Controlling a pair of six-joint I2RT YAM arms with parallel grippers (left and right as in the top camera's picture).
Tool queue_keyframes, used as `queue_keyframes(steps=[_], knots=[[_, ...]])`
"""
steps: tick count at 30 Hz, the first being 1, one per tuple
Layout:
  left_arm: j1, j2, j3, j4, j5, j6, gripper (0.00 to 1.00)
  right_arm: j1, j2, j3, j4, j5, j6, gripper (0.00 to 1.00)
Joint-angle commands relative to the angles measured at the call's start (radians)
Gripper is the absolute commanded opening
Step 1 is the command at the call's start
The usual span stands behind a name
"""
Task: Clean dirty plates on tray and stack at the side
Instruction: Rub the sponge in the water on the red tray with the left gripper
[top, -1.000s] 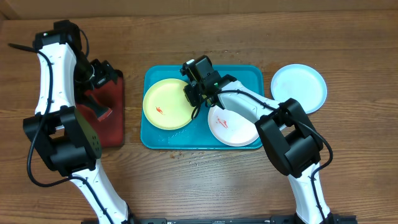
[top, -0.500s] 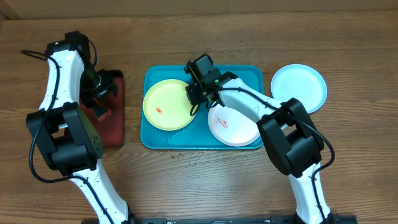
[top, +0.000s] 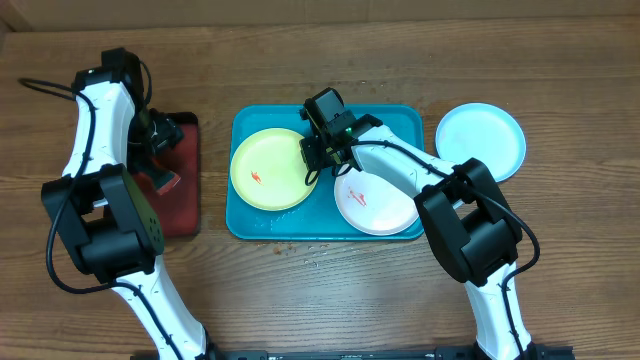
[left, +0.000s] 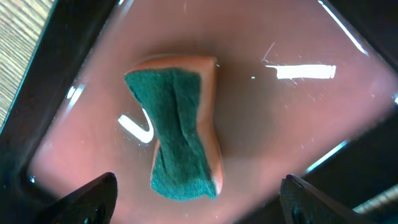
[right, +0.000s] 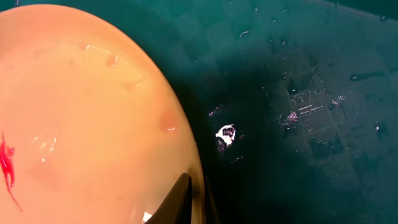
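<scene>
The yellow-green plate (top: 265, 170), with a red smear, lies on the left of the teal tray (top: 400, 125). The white plate (top: 378, 203), also smeared red, lies on the tray's right. The pale blue plate (top: 481, 140) sits on the table to the right of the tray. My right gripper (top: 312, 160) is shut on the yellow-green plate's right rim; in the right wrist view one finger (right: 183, 199) lies on top of the plate (right: 81, 112) and the other shows just outside its rim. My left gripper (left: 199, 205) is open above a green and orange sponge (left: 177, 143).
The sponge (top: 164, 181) lies in a small red tray (top: 180, 215) left of the teal tray; the red tray's wet floor (left: 280, 124) fills the left wrist view. Water drops lie on the teal tray floor (right: 311, 124).
My left arm has moved down a little and its gripper now hangs over the sponge. My right gripper has stayed at the yellow-green plate's rim.
</scene>
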Motion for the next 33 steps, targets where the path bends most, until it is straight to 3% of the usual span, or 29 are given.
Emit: queue_keyframes(steps=[1,11,14,18,22,26,28,29,30,32,33], knots=[[0.031,-0.015,-0.051,0.042,-0.039,-0.029,0.89,0.0,0.035,-0.037,-0.034,0.023,0.001,0.09],[0.08,-0.015,-0.202,0.201,-0.014,-0.008,0.87,0.0,0.035,-0.037,-0.02,0.023,0.001,0.09],[0.08,-0.015,-0.213,0.237,-0.012,0.024,0.82,0.0,0.035,-0.037,-0.021,0.023,0.001,0.09],[0.081,-0.015,-0.213,0.267,-0.012,0.027,0.6,0.0,0.035,-0.037,-0.019,0.023,0.001,0.09],[0.082,-0.015,-0.213,0.27,-0.011,0.026,0.27,0.0,0.035,-0.037,-0.019,0.023,0.001,0.09],[0.082,-0.015,-0.213,0.269,-0.012,0.026,0.08,0.0,0.035,-0.037,-0.019,0.023,0.001,0.09],[0.082,-0.015,-0.213,0.266,-0.012,0.026,0.05,0.0,0.035,-0.037,-0.019,0.023,0.001,0.09],[0.082,-0.015,-0.213,0.259,-0.012,0.026,0.08,0.0,0.035,-0.037,-0.019,0.023,0.001,0.09],[0.082,-0.015,-0.213,0.248,-0.012,0.026,0.18,0.0,0.035,-0.037,-0.019,0.023,0.001,0.09],[0.082,-0.015,-0.213,0.219,-0.008,0.027,0.61,0.0,0.035,-0.037,-0.019,0.023,0.001,0.09],[0.082,-0.015,-0.213,0.204,-0.003,0.027,0.89,0.0,0.035,-0.037,-0.019,0.023,0.001,0.09]])
